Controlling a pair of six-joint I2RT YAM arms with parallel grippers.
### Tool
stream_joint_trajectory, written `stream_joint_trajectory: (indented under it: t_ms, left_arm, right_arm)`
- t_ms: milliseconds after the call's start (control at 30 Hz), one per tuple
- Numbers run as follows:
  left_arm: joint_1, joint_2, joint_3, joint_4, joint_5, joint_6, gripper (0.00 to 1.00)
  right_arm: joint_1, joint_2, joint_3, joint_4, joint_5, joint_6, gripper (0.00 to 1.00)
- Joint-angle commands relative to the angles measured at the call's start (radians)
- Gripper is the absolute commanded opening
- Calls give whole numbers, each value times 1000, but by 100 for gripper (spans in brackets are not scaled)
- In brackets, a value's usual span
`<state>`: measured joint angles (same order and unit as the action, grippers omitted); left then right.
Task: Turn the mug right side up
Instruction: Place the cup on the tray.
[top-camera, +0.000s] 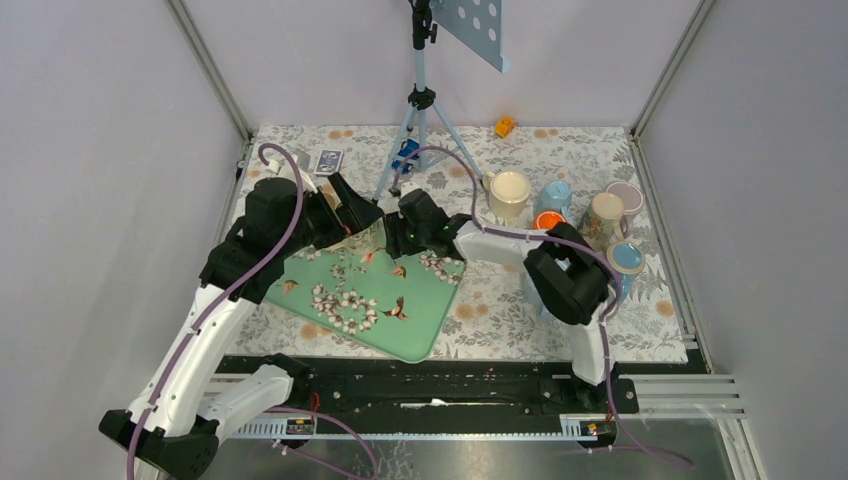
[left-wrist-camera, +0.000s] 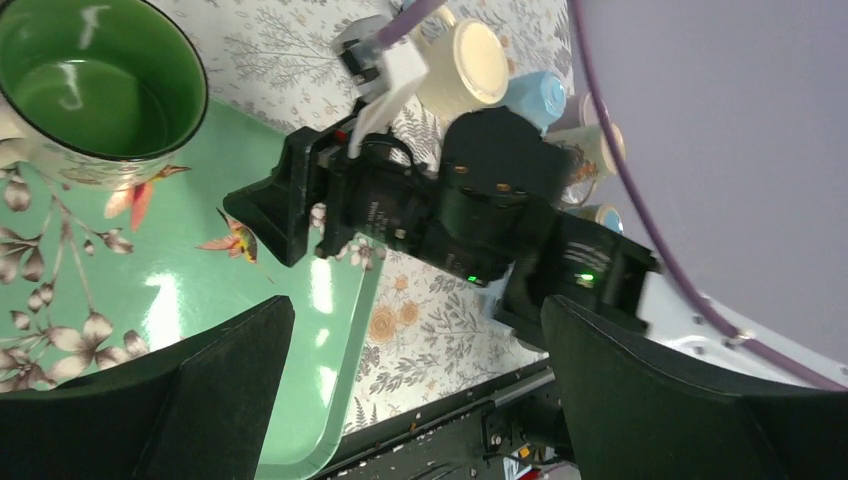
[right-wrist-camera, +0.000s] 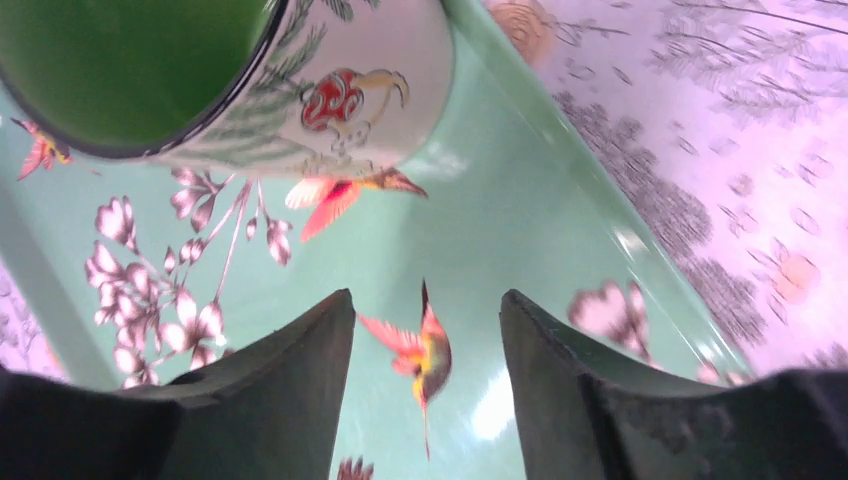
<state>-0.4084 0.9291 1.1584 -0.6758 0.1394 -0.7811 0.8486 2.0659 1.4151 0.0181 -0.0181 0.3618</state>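
Mug (left-wrist-camera: 95, 85) upright, mouth up, on the green tray (left-wrist-camera: 200, 290), upper left of both wrist views.
Left gripper (left-wrist-camera: 415, 310) gapes wide, empty; right gripper (right-wrist-camera: 428, 300) stands parted, holding nothing, mug just beyond its tips. Righting looks done; next, back away without nudging it.

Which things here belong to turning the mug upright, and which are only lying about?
Job: floral mug, green tray under it, right gripper, left gripper.
Lying about: other mugs, tripod, orange block.
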Motion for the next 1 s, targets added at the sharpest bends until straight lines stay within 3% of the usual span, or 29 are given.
stream_joint_trajectory:
  t_ms: [0,133,200,700,967]
  left_arm:
    - [5,-24,-26,118,100,35,99]
    - [4,-24,-53,165,165,39,99]
    - [3,-24,-70,188,189,35,99]
    - [3,7,-118,244,225,35,99]
    - [3,16,-125,254,220,32,99]
  right_arm:
    - [-8,-195,-57,-126,114,65,71]
    - [-9,-326,-123,-241,212,105,94]
    - [-9,-392,-149,-312,259,130,100]
    - [-9,-882,-398,-838,524,488,100]
    - [-11,-1001,-485,-1028,580,643,100]
